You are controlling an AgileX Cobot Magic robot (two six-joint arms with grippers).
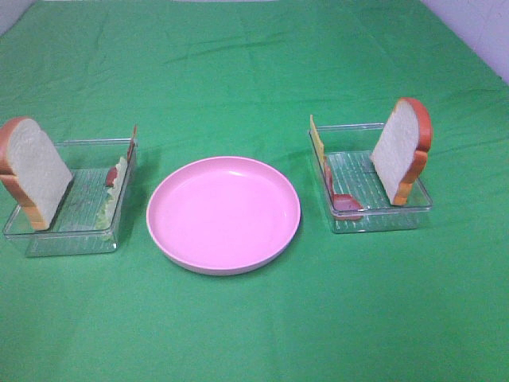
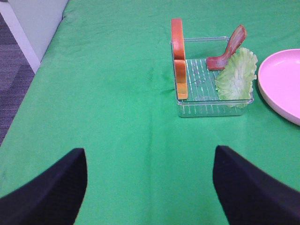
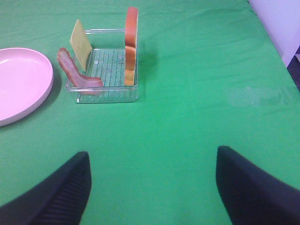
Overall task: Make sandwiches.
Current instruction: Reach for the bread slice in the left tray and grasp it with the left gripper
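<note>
The sandwiches' parts stand loose in two clear trays. In the left tray (image 1: 48,239) a bread slice (image 1: 32,171) stands on edge, with lettuce (image 2: 238,75) and a bacon strip (image 2: 229,47) leaning on the wall nearest the plate. The right tray (image 1: 382,219) holds another upright bread slice (image 1: 403,150), a cheese square (image 3: 80,42) and a curled bacon strip (image 3: 75,72). My left gripper (image 2: 149,154) is open, well short of the left tray and holding nothing. My right gripper (image 3: 152,153) is open too, well back from the right tray. Neither gripper shows in the high view.
A round pink plate (image 1: 223,215) with nothing on it lies between the trays on the green cloth (image 1: 254,334). The table's left edge and the floor show in the left wrist view, and its right edge shows in the right wrist view.
</note>
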